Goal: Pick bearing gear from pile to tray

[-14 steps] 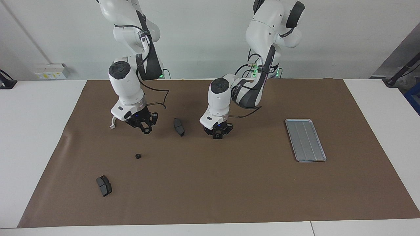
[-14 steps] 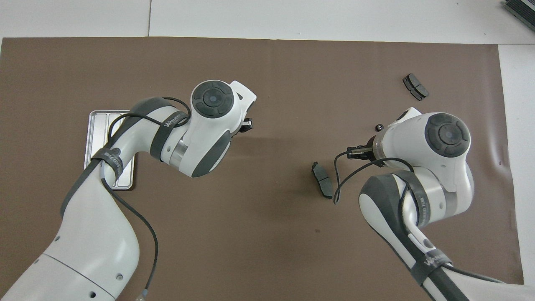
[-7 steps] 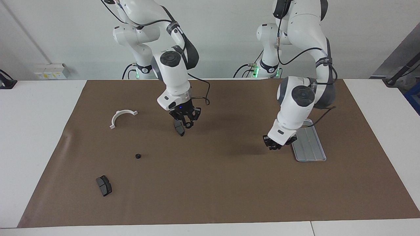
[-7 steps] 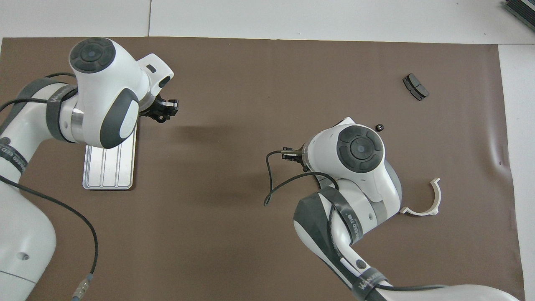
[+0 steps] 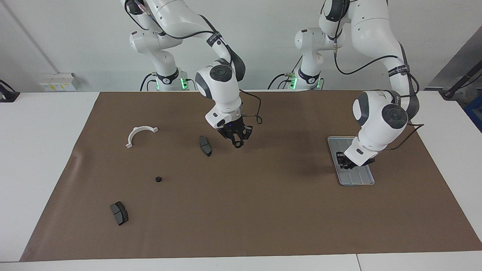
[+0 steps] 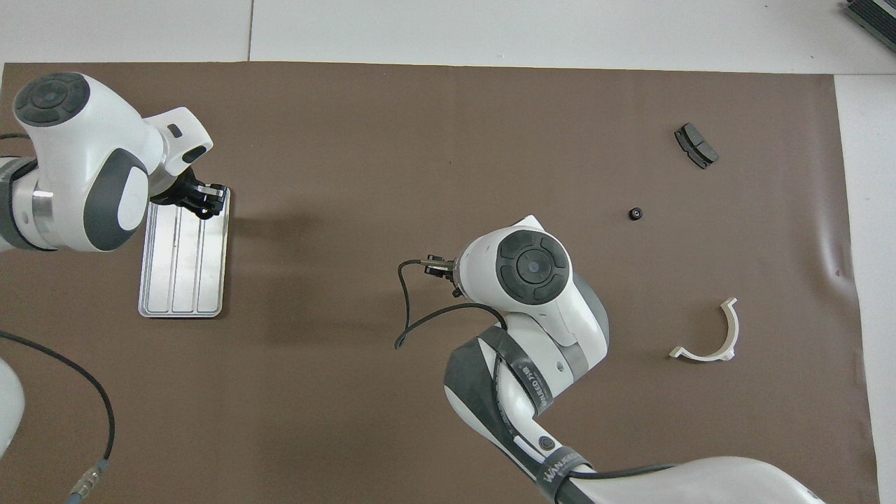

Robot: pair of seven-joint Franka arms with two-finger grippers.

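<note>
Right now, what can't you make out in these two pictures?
- Whether the left hand over the tray holds a part: too small in both views.
- The pad beside the right hand: hidden under that arm in the overhead view.
- What the black piece is: too small.

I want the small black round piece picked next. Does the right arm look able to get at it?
Probably yes: the small black round piece lies alone on the mat, nothing over it, at the right gripper's end of the table.
</note>
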